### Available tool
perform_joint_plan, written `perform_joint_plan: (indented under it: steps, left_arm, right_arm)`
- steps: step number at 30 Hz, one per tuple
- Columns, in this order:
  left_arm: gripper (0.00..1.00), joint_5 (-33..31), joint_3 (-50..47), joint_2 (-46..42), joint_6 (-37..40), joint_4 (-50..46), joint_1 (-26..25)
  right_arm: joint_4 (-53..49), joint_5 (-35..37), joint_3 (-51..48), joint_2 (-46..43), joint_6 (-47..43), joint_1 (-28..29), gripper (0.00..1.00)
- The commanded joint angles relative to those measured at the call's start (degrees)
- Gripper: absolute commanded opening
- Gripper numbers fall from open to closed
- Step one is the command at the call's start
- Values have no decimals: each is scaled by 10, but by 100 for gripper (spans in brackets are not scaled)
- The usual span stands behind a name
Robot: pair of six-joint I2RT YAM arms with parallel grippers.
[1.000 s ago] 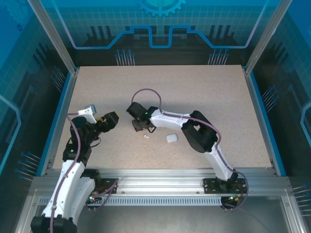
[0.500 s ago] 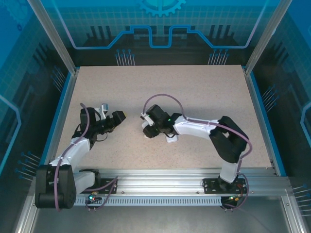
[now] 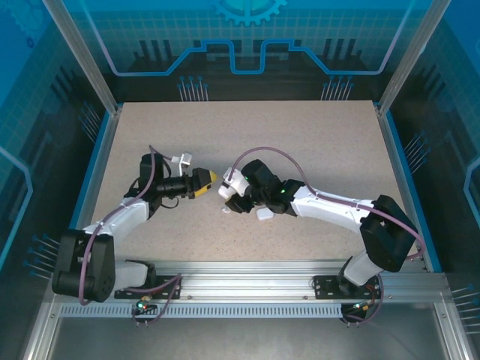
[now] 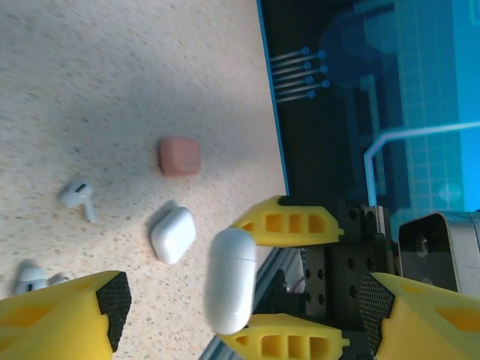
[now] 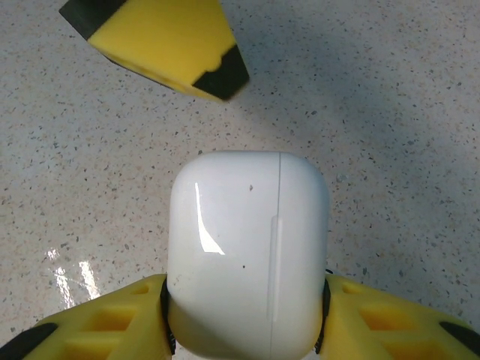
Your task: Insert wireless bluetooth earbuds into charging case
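Note:
My right gripper (image 5: 246, 319) is shut on a closed white charging case (image 5: 247, 251), held above the table with its lid seam upright. My left gripper (image 4: 240, 304) is open, its yellow fingers (image 4: 71, 319) spread wide. It faces the held charging case (image 4: 231, 279) from close by. In the top view both grippers meet mid-table, the left gripper (image 3: 205, 180) just left of the right gripper (image 3: 231, 190). Two white earbuds (image 4: 77, 198) (image 4: 30, 277) lie loose on the table. One earbud (image 3: 225, 211) rests just below the right gripper.
A second white case (image 4: 172, 235) (image 3: 264, 214) lies shut on the table beside the right arm. A salmon-pink case (image 4: 178, 156) sits a little beyond it. The table's blue-edged rim (image 4: 271, 112) and the rail lie close behind these.
My left arm has swung right, bringing its gripper up to the right gripper, and its jaws have narrowed a little. The right gripper has shifted slightly right with the case.

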Motion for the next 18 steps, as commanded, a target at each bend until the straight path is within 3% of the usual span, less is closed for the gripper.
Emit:
perform_joint_plan:
  steps: [1, 13, 18]
  left_arm:
    - [81, 32, 22, 17, 10, 2, -19]
    - [66, 63, 50, 49, 47, -46, -53]
    - [51, 74, 60, 64, 60, -63, -66]
  right_arm:
    - [8, -12, 10, -16, -19, -5, 46]
    - [17, -11, 10, -23, -14, -13, 46]
    - [17, -9, 15, -22, -14, -14, 46]
